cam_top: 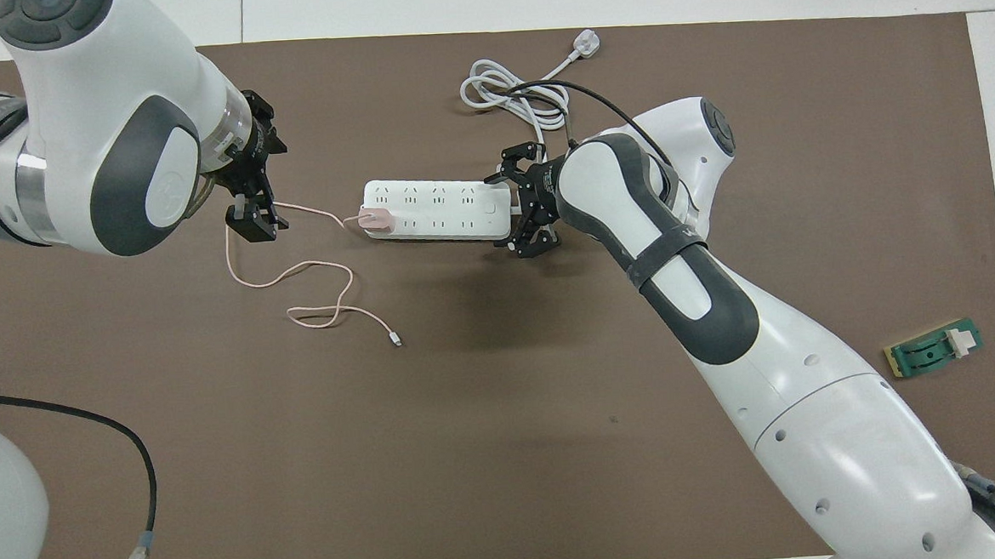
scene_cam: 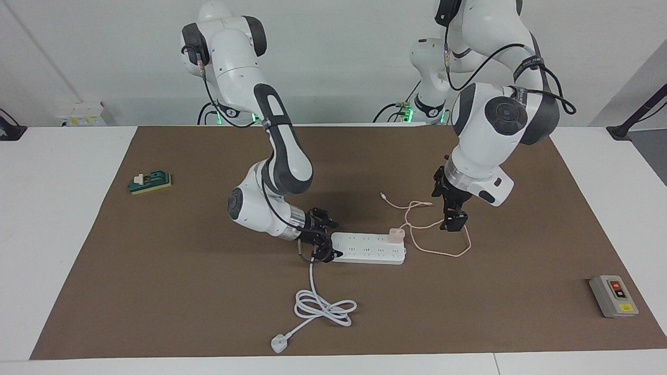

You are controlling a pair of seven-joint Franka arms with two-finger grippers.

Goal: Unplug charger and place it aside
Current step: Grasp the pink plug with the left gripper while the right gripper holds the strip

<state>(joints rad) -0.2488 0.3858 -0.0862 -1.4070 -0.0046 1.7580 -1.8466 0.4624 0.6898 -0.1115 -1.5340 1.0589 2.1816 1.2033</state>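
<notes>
The pale pink charger [scene_cam: 396, 235] is plugged into the end socket of the white power strip [scene_cam: 370, 248], at the end toward the left arm; it also shows in the overhead view [cam_top: 375, 220]. Its thin pink cable [cam_top: 293, 277] lies looped on the mat. My right gripper [scene_cam: 324, 237] is open, with one finger on each side of the strip's cord end [cam_top: 498, 207]. My left gripper [scene_cam: 453, 223] is open and hangs well above the cable, a short way from the charger. It does not touch the cable.
The strip's thick white cord [scene_cam: 323, 307] coils on the brown mat [scene_cam: 156, 291], farther from the robots, and ends in a white plug [scene_cam: 279, 344]. A grey switch box [scene_cam: 614, 296] lies toward the left arm's end. A small green block [scene_cam: 150, 182] lies toward the right arm's end.
</notes>
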